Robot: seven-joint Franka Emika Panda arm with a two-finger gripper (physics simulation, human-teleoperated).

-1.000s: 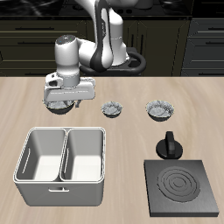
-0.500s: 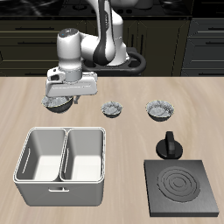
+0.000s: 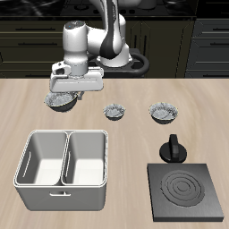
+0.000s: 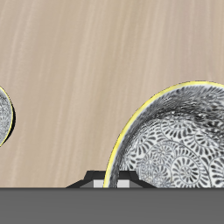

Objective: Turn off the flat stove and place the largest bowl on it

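Up comes the hand (image 3: 64,97), clamped on the largest bowl (image 3: 62,101), clear of the bench (image 3: 125,152) in the frame's upper left. Across the frame, lower right, waits the flat stove (image 3: 187,192), rings grey. One white bin (image 3: 63,168), three bowls: two small ones (image 3: 114,111) unmoved.

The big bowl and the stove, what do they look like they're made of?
The big bowl looks like glazed ceramic: a fine grey-white floral pattern covers its wall, with a thin yellow rim. The stove looks like matte dark metal or glass-ceramic, a flat grey slab with grey ring grooves; its black knob could be plastic.
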